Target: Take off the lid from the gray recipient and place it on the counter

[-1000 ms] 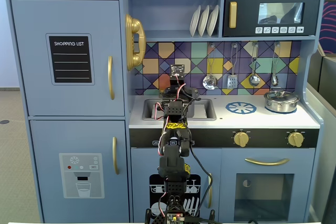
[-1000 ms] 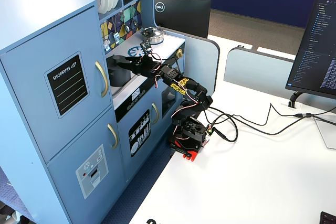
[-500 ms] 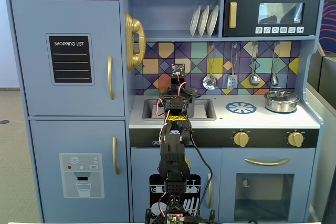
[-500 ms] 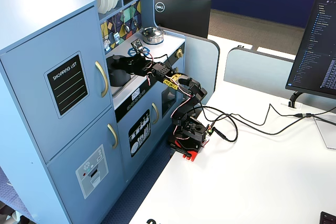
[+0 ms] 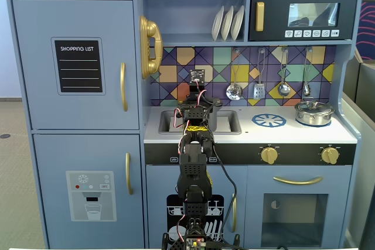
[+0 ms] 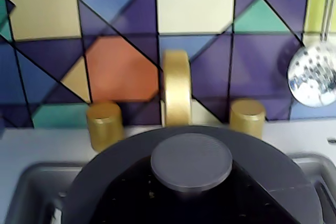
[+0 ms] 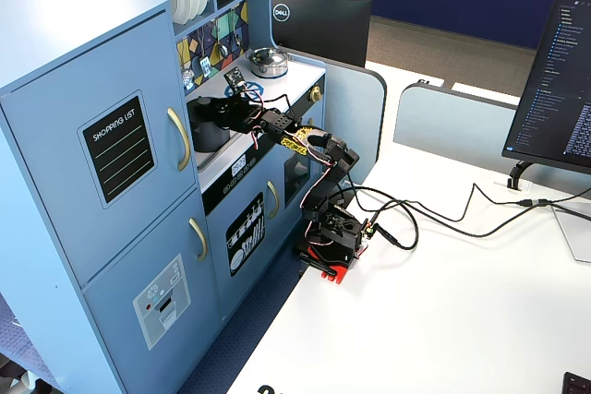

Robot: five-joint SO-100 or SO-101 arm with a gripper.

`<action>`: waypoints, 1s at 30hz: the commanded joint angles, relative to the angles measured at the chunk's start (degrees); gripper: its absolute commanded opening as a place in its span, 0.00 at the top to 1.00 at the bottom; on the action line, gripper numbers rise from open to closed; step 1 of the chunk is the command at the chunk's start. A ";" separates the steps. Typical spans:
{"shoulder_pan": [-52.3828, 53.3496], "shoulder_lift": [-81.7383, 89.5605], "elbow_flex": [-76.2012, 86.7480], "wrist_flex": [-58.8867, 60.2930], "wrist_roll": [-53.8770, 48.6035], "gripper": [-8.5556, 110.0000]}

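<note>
The dark-gray lid with its round knob fills the bottom of the wrist view, close to the camera. My gripper shows as black jaws closed in under the knob from both sides, with no gap. In a fixed view the gripper is over the sink, at the top of the gray recipient, which stands in the sink. The other fixed view shows the recipient with the gripper at its top. I cannot tell whether the lid is lifted off. The white counter lies to the right.
The golden faucet and two golden taps stand just behind the lid. The sink rim surrounds the recipient. The blue burner print and the shiny steel pot are on the right. Utensils hang on the backsplash.
</note>
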 commanded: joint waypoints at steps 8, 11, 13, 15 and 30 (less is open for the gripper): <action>1.32 6.77 -9.40 2.64 -2.90 0.93; 3.52 8.53 -10.37 4.31 -2.81 0.93; 5.62 9.84 -10.37 5.45 -2.46 0.93; 8.79 10.72 -10.81 7.12 -1.58 0.93; 30.67 5.19 -4.39 1.32 1.76 0.93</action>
